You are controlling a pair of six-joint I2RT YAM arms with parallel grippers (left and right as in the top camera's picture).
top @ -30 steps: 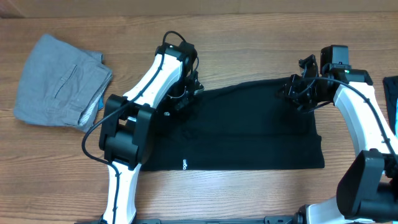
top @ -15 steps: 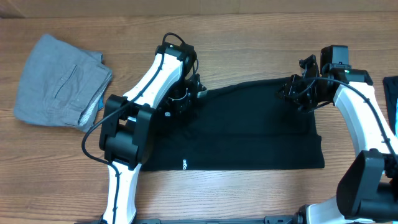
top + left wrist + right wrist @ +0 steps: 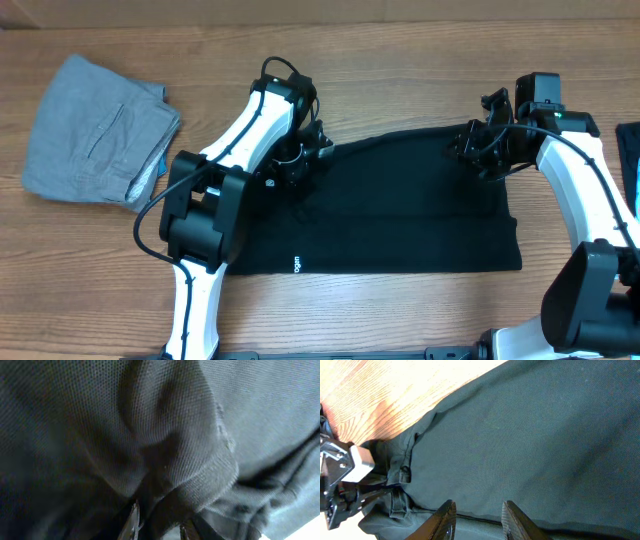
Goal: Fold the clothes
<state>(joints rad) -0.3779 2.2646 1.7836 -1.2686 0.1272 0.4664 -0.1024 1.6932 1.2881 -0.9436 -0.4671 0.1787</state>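
The clothes (image 3: pixel 400 210) are a black garment lying flat in a wide rectangle across the middle of the table, with a small white logo (image 3: pixel 296 264) near the front edge. My left gripper (image 3: pixel 300 160) is down on the garment's back left corner. In the left wrist view black fabric (image 3: pixel 165 435) fills the frame, and the left gripper (image 3: pixel 160 527) stands open with a loose ridge of cloth between its parted fingers. My right gripper (image 3: pixel 480 152) hovers over the back right corner. It (image 3: pixel 477 520) is open well above the cloth (image 3: pixel 530 435), holding nothing.
Folded light grey trousers (image 3: pixel 95 130) lie at the back left of the wooden table (image 3: pixel 400 60). A dark blue item (image 3: pixel 628 150) shows at the right edge. Both white arms reach in from the front, on either side of the garment.
The left gripper's jaws have parted on the back left corner of the garment, and it has shifted slightly toward the front. The right arm has barely moved.
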